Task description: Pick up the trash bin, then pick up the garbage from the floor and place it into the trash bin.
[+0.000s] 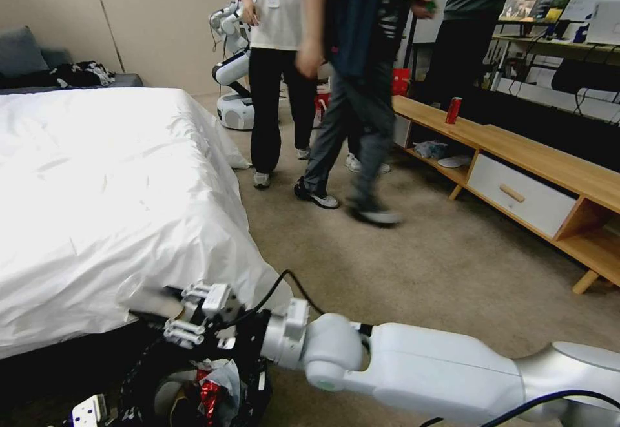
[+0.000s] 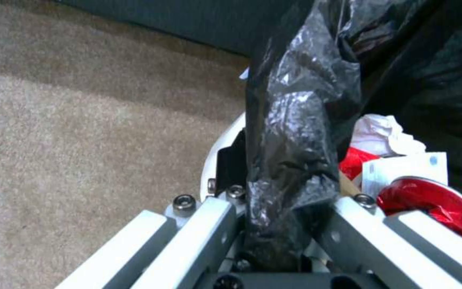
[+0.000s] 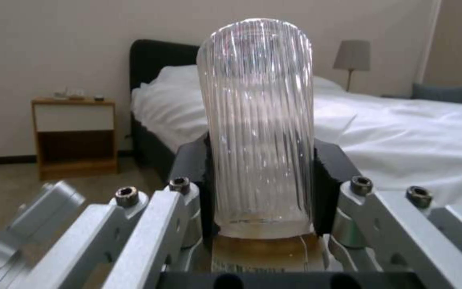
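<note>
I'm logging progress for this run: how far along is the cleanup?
Done: the left gripper holds the trash bin by its bagged rim, and a crushed red can and white tissue already lie inside. In hand: the right gripper clamps a clear cup near the bin. Left: dropping the cup in.

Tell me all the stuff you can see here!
trash bin: one, black-lined, low by the bed
garbage: several pieces, red and white, inside the bin
cup: one, clear, in the right pincer
bed: one, white, on the left
cabinet: one, wooden, on the right
upright can: one, red, on the cabinet
nightstand: one, wooden, beside the bed
lamp: one, grey, behind the bed
left pincer: one, silver, shut on the bin's rim
right pincer: one, silver, above the bin
</note>
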Controlling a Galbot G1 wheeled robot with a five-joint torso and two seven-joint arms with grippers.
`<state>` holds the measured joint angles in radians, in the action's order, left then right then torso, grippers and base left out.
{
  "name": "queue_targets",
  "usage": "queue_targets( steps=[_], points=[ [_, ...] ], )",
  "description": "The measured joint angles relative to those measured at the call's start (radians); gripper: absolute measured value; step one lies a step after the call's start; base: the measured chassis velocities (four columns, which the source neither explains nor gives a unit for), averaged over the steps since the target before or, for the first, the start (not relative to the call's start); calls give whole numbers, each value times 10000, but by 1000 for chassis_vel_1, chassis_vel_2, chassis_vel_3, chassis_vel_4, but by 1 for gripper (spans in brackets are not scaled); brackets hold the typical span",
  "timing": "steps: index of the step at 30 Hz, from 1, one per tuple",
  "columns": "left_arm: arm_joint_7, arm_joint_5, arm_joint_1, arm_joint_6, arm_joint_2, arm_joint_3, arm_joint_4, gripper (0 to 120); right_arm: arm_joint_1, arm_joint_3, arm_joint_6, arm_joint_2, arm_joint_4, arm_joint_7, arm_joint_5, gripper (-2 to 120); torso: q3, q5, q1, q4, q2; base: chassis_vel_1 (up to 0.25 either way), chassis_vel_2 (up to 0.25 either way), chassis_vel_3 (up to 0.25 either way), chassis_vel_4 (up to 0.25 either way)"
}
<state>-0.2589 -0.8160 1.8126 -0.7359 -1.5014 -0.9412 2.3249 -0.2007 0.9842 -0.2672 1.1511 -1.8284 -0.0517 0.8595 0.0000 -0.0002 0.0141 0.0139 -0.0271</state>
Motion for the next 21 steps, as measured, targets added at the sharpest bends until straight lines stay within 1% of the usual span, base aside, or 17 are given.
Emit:
queue_targets(
  steps=[9,21],
  points=[
    [-68,-119,-93,-1,69,-27,-27,0,-126,439,4,333,263,71,-128,32,0,1,0,0,0,0,0,0,0],
    [-98,-201,-128,1,105,-44,-30,0,-328,733,14,244,425,149,-255,32,0,2,0,1,0,0,0,0,0]
  ],
)
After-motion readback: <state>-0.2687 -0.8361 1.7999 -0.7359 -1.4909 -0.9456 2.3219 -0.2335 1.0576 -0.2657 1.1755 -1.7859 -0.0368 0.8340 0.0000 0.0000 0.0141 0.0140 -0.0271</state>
